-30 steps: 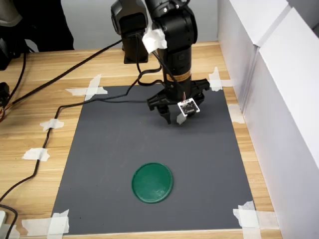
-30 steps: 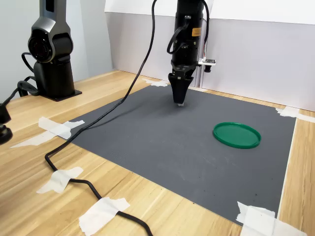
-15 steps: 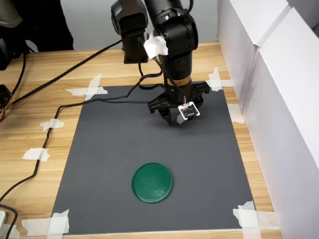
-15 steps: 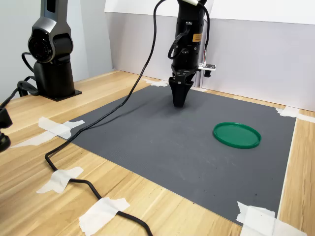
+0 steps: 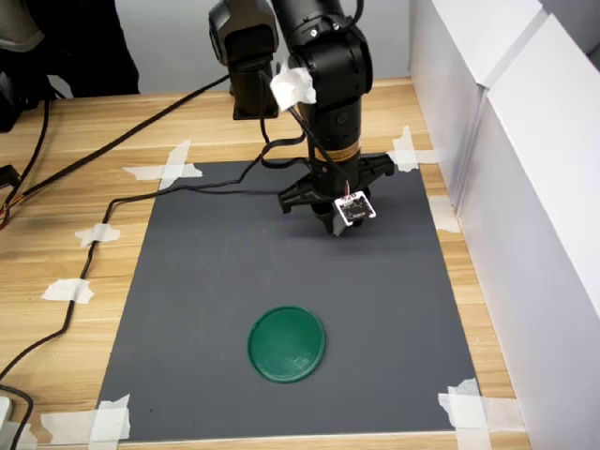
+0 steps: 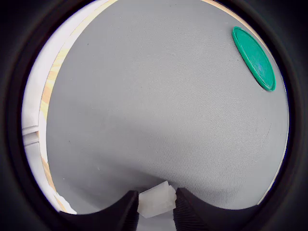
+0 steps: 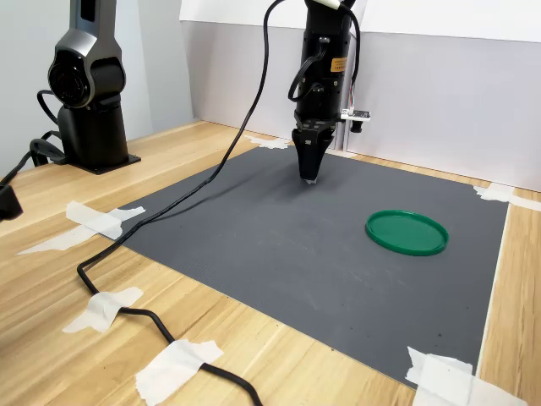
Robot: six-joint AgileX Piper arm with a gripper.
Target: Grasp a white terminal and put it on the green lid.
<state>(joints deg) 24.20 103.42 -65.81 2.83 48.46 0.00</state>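
- In the wrist view, the white terminal [image 6: 155, 202] sits right between the two dark fingers [image 6: 126, 208] of the end effector [image 6: 154, 204], which is closed narrow on it.
- The terminal looks tiny and light, made of hard plastic, so it should not bend or squash.
- It looks smooth, so I think it could slip or twist if the squeeze is weak.
- The best hold is on its two flat sides, across the middle, as the fingers are now.
- In the wrist view, the gray mat [image 6: 159, 96] spreads out past the fingers.
- Farther off, at about 1 o'clock in the wrist view, lies the green lid [image 6: 253, 57], flat and bare.
- In the first exterior view, the lid [image 5: 287, 344] is well apart from the end effector [image 5: 330, 223], toward 6 o'clock.
- The mat is taped to the wooden counter [image 5: 84, 150].
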